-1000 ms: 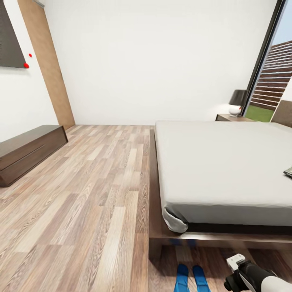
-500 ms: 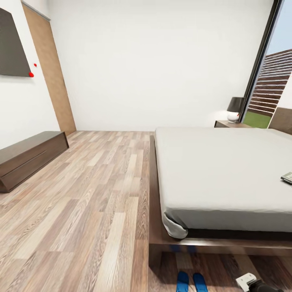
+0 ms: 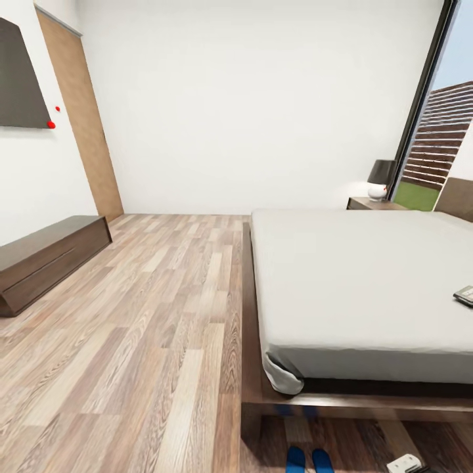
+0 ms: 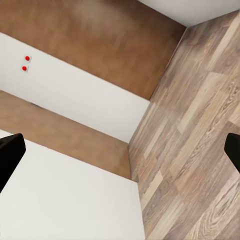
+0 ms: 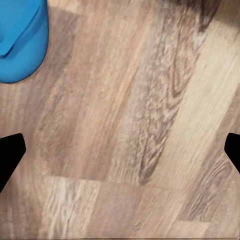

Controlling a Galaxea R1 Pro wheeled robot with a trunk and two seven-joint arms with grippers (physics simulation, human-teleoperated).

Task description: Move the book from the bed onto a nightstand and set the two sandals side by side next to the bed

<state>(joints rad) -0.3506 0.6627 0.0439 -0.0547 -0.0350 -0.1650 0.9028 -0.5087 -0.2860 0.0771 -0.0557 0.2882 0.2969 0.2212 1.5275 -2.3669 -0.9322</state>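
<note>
**Sandals set by the bed, book waiting on the mattress**

While the robot stands at the foot corner of the bed, the room reads from left to right as follows. Against the left wall sits a long dark-brown dresser [image 3: 46, 259], well apart from everything the task concerns, with a brown door panel [image 3: 82, 118] beyond it and open wood-plank floor [image 3: 151, 315] between it and the bed. The bed [image 3: 253, 387] fills the right half of the head view, its grey mattress [image 3: 348, 276] smooth and bare except at the far right edge, where the book [image 3: 466, 295] lies flat, partly cut off by the frame. Just below the bed's near side rail the two sandals [image 3: 309, 458] lie on the floor side by side, heels toward the bed, which looks like that half of the task done. A nightstand [image 3: 371, 204] with a dark-shaded lamp [image 3: 381, 177] stands beyond the bed's far corner by the window, a likely home for the book.

The left gripper [image 4: 120, 152] points out at the wall and floor, its jaws spread wide and holding nothing. The right gripper [image 5: 120, 150] hangs low over the floor just beside one sandal [image 5: 20, 37], jaws likewise released and empty; its pale body shows at the head view's bottom right.
</note>
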